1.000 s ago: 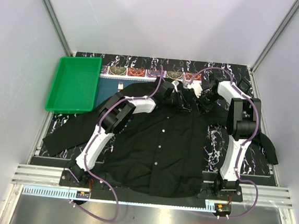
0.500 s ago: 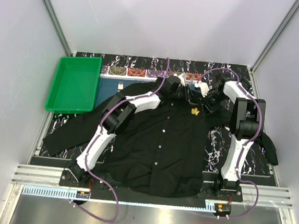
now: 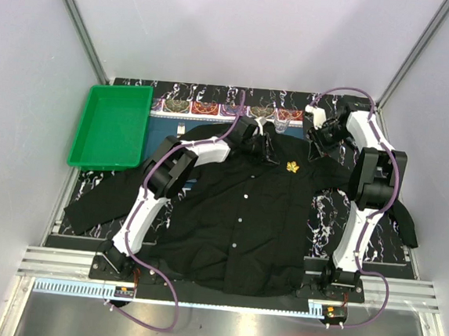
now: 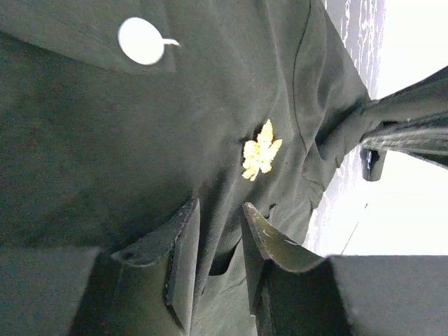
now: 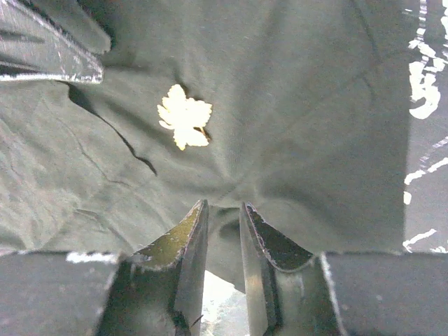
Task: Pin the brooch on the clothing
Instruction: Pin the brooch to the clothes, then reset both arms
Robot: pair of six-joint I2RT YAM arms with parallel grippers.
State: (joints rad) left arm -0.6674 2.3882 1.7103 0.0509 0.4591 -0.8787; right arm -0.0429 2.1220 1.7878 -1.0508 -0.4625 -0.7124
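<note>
The black shirt (image 3: pixel 236 216) lies flat, front up, with white buttons down the middle. The golden leaf brooch (image 3: pixel 293 167) sits on its upper right chest, free of both grippers. My left gripper (image 3: pixel 262 145) hovers by the collar, left of the brooch. In the left wrist view its jaws (image 4: pixel 218 210) stand slightly apart over the cloth, below the brooch (image 4: pixel 260 150). My right gripper (image 3: pixel 319 141) is over the shoulder, up and right of the brooch. In the right wrist view its jaws (image 5: pixel 224 206) stand narrowly apart, with nothing between them, near the brooch (image 5: pixel 184 115).
A green tray (image 3: pixel 112 127) stands at the back left. A patterned placemat (image 3: pixel 214 110) lies behind the collar. The shirt's sleeves spread to the left (image 3: pixel 96 200) and right (image 3: pixel 401 215) over the marbled table (image 3: pixel 322 216).
Both grippers have drawn back from the collar area, the left one leftward and the right one up and right. The brooch, hidden a second ago, now shows on the shirt.
</note>
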